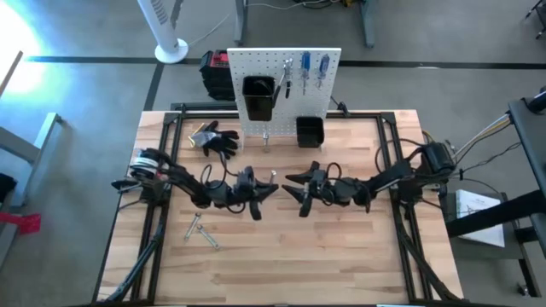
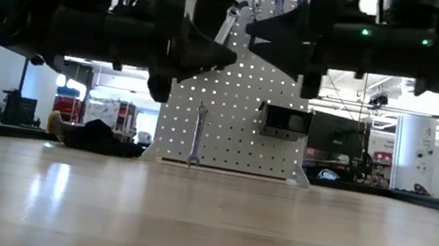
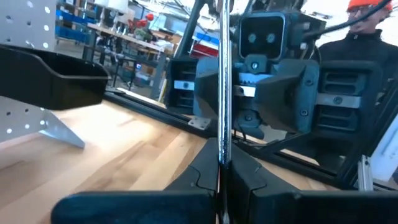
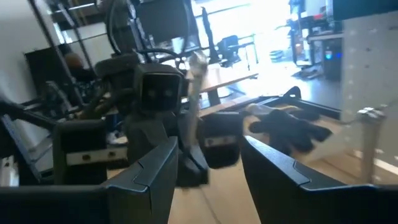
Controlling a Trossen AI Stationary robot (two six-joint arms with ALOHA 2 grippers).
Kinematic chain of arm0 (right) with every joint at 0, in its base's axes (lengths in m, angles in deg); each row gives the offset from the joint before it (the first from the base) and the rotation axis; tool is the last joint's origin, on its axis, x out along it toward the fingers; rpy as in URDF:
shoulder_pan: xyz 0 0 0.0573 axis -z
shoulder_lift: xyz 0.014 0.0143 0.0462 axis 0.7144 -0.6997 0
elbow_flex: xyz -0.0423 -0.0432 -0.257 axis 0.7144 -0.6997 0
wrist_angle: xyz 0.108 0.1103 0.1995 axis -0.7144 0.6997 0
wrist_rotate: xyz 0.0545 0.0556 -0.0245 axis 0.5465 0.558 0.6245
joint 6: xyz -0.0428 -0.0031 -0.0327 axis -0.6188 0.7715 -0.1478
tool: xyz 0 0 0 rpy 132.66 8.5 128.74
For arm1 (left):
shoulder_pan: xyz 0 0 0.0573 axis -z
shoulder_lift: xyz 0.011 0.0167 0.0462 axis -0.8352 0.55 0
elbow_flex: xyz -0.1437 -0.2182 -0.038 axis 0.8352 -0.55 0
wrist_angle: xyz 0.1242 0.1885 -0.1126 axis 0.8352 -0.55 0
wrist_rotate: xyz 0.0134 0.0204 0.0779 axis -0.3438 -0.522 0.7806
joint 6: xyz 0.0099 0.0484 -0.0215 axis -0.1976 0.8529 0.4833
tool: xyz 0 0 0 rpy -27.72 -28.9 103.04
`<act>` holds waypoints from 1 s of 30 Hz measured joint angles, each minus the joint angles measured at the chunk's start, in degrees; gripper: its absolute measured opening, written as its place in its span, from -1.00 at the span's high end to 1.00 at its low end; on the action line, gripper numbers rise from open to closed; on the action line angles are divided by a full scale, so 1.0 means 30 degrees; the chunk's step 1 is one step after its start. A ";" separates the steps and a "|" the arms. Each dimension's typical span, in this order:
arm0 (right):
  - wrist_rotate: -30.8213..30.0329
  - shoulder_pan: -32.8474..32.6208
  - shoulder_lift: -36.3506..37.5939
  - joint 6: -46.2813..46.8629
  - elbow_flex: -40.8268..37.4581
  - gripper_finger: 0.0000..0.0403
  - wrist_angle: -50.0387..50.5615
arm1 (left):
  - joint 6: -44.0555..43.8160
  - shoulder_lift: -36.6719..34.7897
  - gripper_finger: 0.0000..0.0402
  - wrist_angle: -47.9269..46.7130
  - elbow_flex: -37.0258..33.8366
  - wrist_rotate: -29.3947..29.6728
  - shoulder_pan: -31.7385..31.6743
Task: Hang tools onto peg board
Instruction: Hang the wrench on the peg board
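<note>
The white peg board (image 1: 281, 64) stands at the table's far side with two black bins (image 1: 258, 96) (image 1: 310, 130). Pliers (image 1: 286, 81) and two blue-handled screwdrivers (image 1: 314, 68) hang near its top. A silver wrench (image 2: 197, 134) stands upright against its lower part. My left gripper (image 1: 263, 191), at mid-table, is shut on another slim silver wrench (image 3: 224, 81). My right gripper (image 4: 208, 165) faces it from the table's right, open, with its fingers just short of that wrench (image 4: 194, 81) and touching nothing. My left gripper pinches the wrench's shaft (image 3: 222, 155) at its lower part between its two shut fingers. The fingers lie level, pointing toward the table's right, across the shaft. The wrench stands upright above the fingers, its head (image 2: 230, 18) up, clear of the table.
Black work gloves (image 1: 217, 139) lie at the far left beside the board. Loose tools (image 1: 200, 228) lie on the table near the left arm. A person in an orange cap (image 3: 367, 25) stands beyond the table's right side. The near half of the tabletop (image 1: 281, 264) is bare wood but for the loose tools.
</note>
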 joint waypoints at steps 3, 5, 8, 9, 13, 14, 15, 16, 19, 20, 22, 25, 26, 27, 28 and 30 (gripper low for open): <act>0.0843 0.0307 -0.0696 -0.0058 0.0774 0.17 0.0046 | -0.0078 0.0480 1.00 0.0112 0.0181 -0.0030 0.0022; 0.1193 0.0508 -0.1179 -0.0014 0.1216 0.18 0.0144 | 0.0029 0.0755 1.00 0.0193 0.0329 -0.0239 0.0065; 0.2204 0.0795 -0.1678 0.0489 0.1734 0.23 0.0152 | 0.0058 0.1033 1.00 0.0299 0.0571 -0.0482 0.0100; 0.2646 0.0872 -0.1803 0.0667 0.1888 0.26 0.0133 | 0.0091 0.1081 1.00 0.0392 0.0601 -0.0508 0.0117; 0.3666 0.1040 -0.1949 0.0816 0.2142 0.46 0.0389 | 0.0246 0.1146 1.00 0.0957 0.0573 -0.0514 0.0117; 0.3775 0.1064 -0.1913 0.0816 0.2176 0.53 0.0477 | 0.0391 0.1153 1.00 0.0960 0.0565 -0.0514 0.0117; 0.3930 0.1093 -0.1823 0.0809 0.2176 0.61 0.0750 | 0.0510 0.1153 1.00 0.0960 0.0565 -0.0514 0.0117; 0.4014 0.1121 -0.1783 0.0809 0.2176 0.71 0.0879 | 0.0557 0.1153 1.00 0.0963 0.0565 -0.0540 0.0117; 0.4488 0.1235 -0.1762 0.0602 0.2176 0.94 0.1091 | 0.0570 0.1153 1.00 0.0937 0.0565 -0.0562 0.0124; 0.4521 0.1234 -0.1756 0.0540 0.2176 0.96 0.1135 | 0.0570 0.1153 1.00 0.0892 0.0565 -0.0608 0.0124; 0.4681 0.1301 -0.1740 0.0482 0.2242 0.98 0.1343 | 0.0563 0.1153 1.00 0.0811 0.0565 -0.0622 0.0131; 0.4830 0.1439 -0.1733 -0.0017 0.2358 0.99 0.1488 | 0.0390 0.1153 1.00 0.0690 0.0565 -0.0722 0.0117; 0.4856 0.1512 -0.1733 -0.0092 0.2453 0.99 0.1633 | 0.0266 0.1153 0.99 0.0644 0.0565 -0.0727 0.0117; 0.4919 0.1601 -0.1733 -0.0174 0.2561 0.99 0.1822 | 0.0158 0.1153 0.98 0.0610 0.0565 -0.0725 0.0117; 0.4972 0.1715 -0.1729 -0.0217 0.2715 0.99 0.2101 | 0.0088 0.1153 0.97 0.0566 0.0563 -0.0725 0.0114; 0.5031 0.2016 -0.1683 -0.0340 0.2981 0.99 0.2820 | -0.0217 0.1153 0.93 0.0368 0.0490 -0.0679 0.0073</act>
